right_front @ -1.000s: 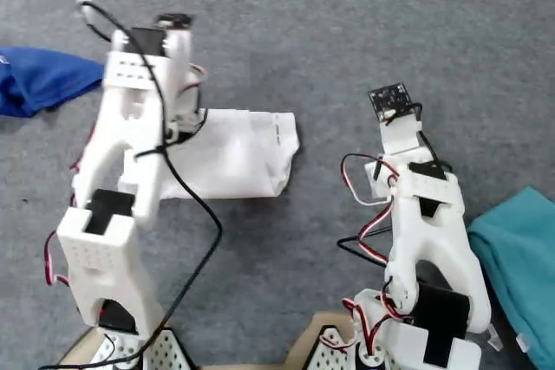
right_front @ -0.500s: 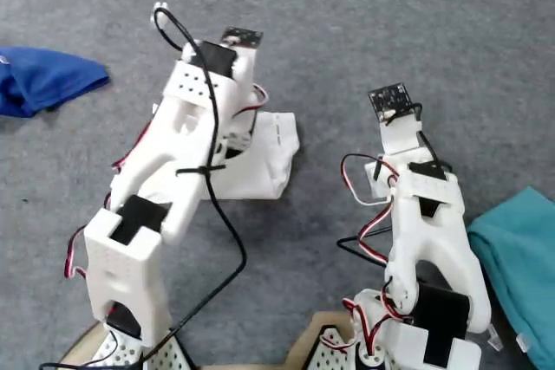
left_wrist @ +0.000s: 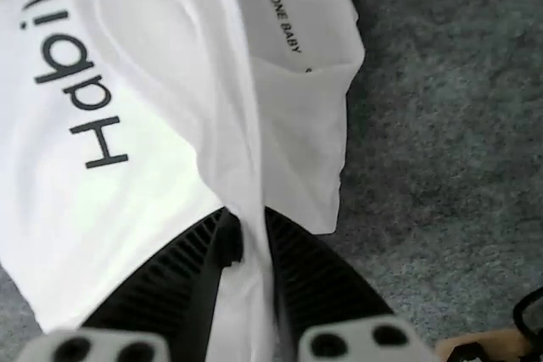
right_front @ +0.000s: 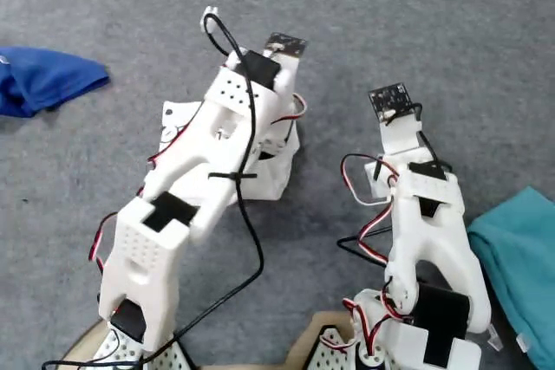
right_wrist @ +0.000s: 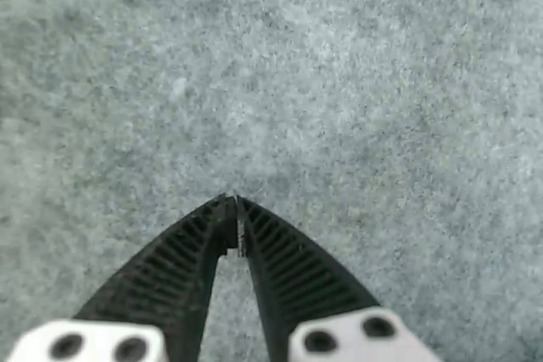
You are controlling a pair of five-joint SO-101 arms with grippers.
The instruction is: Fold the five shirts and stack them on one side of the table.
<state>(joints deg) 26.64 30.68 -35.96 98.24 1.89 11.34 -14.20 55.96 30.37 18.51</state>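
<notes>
Early stage, by the look of it. The white shirt [right_front: 179, 117] is the one in hand. It lies mid-worktop, a bit left of centre, under the left arm. It's partly doubled over, w/ a loose flap and label showing at one end in the left wrist view, so prob. mid-fold and not a finished packet.

The left gripper [left_wrist: 246, 225] is nipped nearly closed on a ridge of the white cloth, w/ fabric pinched btwn the two black fingers. The right gripper [right_wrist: 235, 209] has its tips pressed together w/ nothing btwn them, and hangs over bare grey worktop [right_front: 451, 32], well apart from the white shirt.

Left to do:
- The blue shirt [right_front: 48, 80] is bunched at the far left edge, not folded.
- The teal shirt [right_front: 520, 253] is crumpled at the right edge near the right arm's base, also not folded.
- No stack begun on either side. The three shirts in sight lie well apart from each other.

Judgement: at most one shirt is part done. The rest of the folding, plus all the stacking, is yet to come. The white one needs its loose end squared before it can go to a side.
</notes>
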